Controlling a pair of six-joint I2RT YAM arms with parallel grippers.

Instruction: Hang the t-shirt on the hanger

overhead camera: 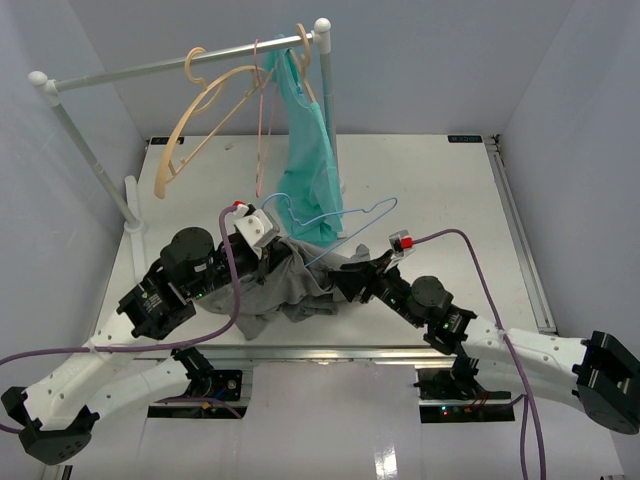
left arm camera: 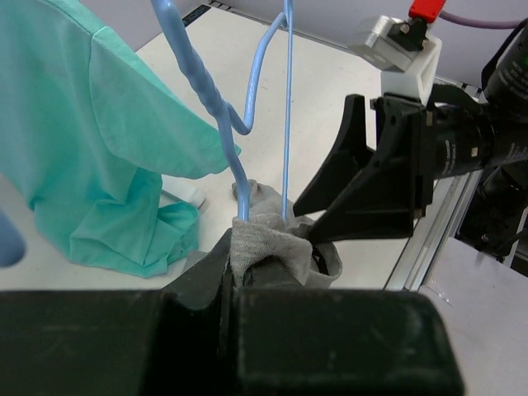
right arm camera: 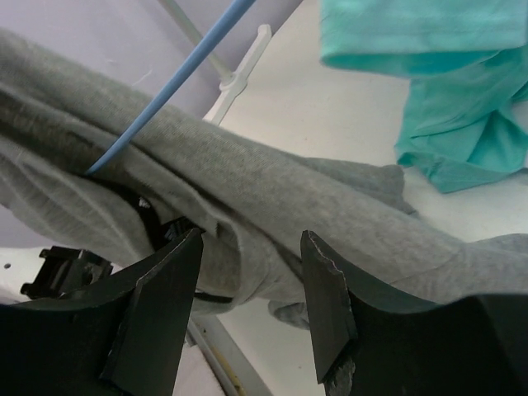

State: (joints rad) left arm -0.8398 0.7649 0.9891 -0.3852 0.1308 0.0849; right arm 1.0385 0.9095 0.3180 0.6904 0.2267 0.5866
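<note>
The gray t-shirt (overhead camera: pixel 290 288) lies bunched at the table's near middle, between the two grippers. The light-blue hanger (overhead camera: pixel 335 222) rests tilted, its lower end buried in the shirt. In the left wrist view the hanger's wires (left arm camera: pixel 224 107) run down into gray cloth (left arm camera: pixel 268 239). My left gripper (left arm camera: pixel 235 247) is shut on that cloth; whether it also pinches the wire is hidden. It shows in the top view (overhead camera: pixel 268 250). My right gripper (right arm camera: pixel 252 239) is open, its fingers (right arm camera: pixel 326 289) on either side of a fold of the t-shirt (right arm camera: pixel 313 198), with the hanger (right arm camera: pixel 165 91) above.
A white rail (overhead camera: pixel 180 65) spans the back, carrying tan hangers (overhead camera: pixel 200 110), a thin pink hanger (overhead camera: pixel 262 110) and a teal garment (overhead camera: pixel 312 150) that hangs down to the table just behind the hanger. A metal strip (overhead camera: pixel 330 352) runs along the table's near edge.
</note>
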